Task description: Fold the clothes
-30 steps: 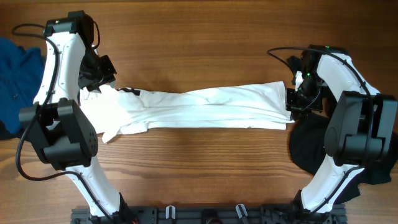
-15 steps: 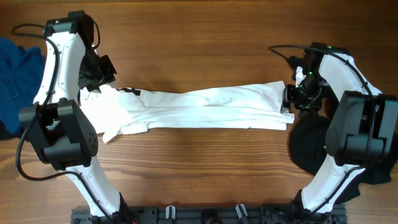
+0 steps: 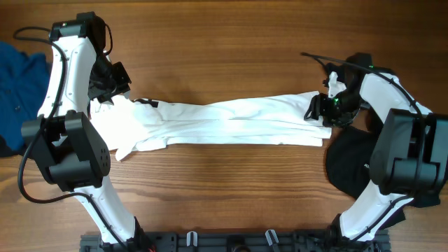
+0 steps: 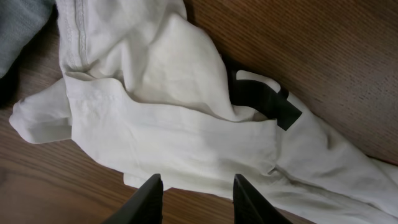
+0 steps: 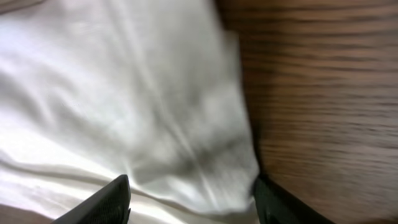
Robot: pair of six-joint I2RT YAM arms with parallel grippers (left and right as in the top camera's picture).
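Note:
The clothes lie on a wooden table. A white shirt (image 3: pixel 231 119) is folded into a long strip across the middle. A black bar print (image 4: pixel 264 99) shows near its left end. My left gripper (image 3: pixel 112 89) hovers at that end, open, with bare wood and the shirt's edge (image 4: pixel 174 124) between its fingers (image 4: pixel 149 199). My right gripper (image 3: pixel 316 110) stands open over the shirt's right end, and white cloth (image 5: pixel 124 93) lies between its wide-apart fingers (image 5: pixel 112 199). A blue garment (image 3: pixel 17 77) lies at the far left. A black garment (image 3: pixel 350 168) lies at the right.
Both arm bases stand at the table's front edge, with a black rail (image 3: pixel 231 243) between them. The right arm's lower links overhang the black garment. A grey-blue cloth (image 4: pixel 18 25) shows beside the shirt's left end.
My right gripper went from shut to open, letting go of the shirt's right end, and shifted a little left over it. The left arm and shirt have not moved.

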